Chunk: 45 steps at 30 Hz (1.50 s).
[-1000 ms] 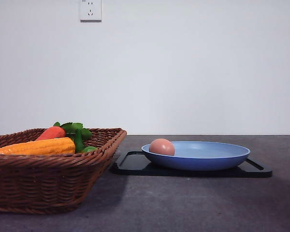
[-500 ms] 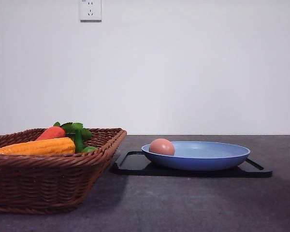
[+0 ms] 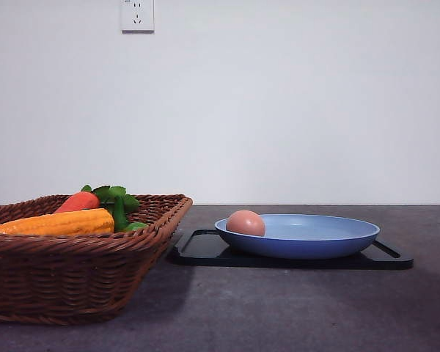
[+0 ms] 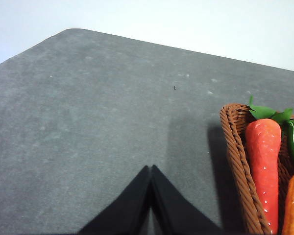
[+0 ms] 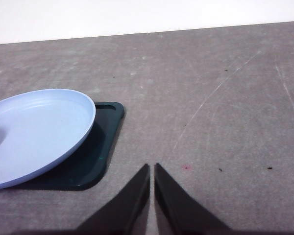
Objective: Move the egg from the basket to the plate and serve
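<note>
Grey table [image 3: 293, 308]; wicker basket [image 3: 73, 271] at left holds corn cob [image 3: 55, 222] and carrot [image 3: 78, 202]. Light-blue plate [image 3: 308, 238] sits on black tray [image 3: 205, 248]; egg [image 3: 246, 223] lies in the plate's left side. Left gripper [image 4: 151, 169] and right gripper [image 5: 151, 167]: jaws pressed together, empty, over bare table.

This looks like a staged test bench in a lab or plain indoor room, not a lived-in kitchen. A bare dark-grey matte tabletop [image 3: 279, 308] stands against a blank white wall [image 3: 279, 110]. High on that wall, above the wide dark-brown woven wicker basket [image 3: 73, 279], sits a white wall socket [image 3: 137, 15]. The tabletop shows faint scratches and specks. The basket's glossy red-orange carrot [image 4: 263, 166] looks like a plastic prop.
</note>
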Available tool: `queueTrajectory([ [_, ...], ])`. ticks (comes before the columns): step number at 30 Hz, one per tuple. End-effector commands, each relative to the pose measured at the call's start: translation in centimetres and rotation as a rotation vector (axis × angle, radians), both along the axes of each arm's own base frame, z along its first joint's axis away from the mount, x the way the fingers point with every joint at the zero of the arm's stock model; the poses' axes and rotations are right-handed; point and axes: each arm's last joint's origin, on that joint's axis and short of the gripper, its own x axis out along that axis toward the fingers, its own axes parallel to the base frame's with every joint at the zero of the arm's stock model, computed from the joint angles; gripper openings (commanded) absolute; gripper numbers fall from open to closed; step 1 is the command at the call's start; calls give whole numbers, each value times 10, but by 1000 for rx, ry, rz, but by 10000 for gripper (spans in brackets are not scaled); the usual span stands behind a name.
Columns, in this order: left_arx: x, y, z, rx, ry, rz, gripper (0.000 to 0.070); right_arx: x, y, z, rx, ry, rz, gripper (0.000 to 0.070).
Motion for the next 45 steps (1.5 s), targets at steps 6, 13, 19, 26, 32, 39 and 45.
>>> queueTrajectory([
  [6, 1, 0, -6, 0, 21, -2, 0, 0, 0, 0, 10, -8, -7, 0],
  [13, 1, 0, -6, 0, 21, -1, 0, 0, 0, 0, 10, -8, -7, 0],
  [19, 1, 0, -6, 0, 21, -1, 0, 0, 0, 0, 10, -8, -7, 0],
  [26, 1, 0, -6, 0, 21, -1, 0, 0, 0, 0, 10, -8, -7, 0],
  [32, 1, 0, -6, 0, 21, -2, 0, 0, 0, 0, 10, -8, -7, 0],
  [39, 1, 0, -6, 0, 21, -1, 0, 0, 0, 0, 10, -8, -7, 0],
  [45, 1, 0, -6, 0, 21, -2, 0, 0, 0, 0, 10, -8, -7, 0],
])
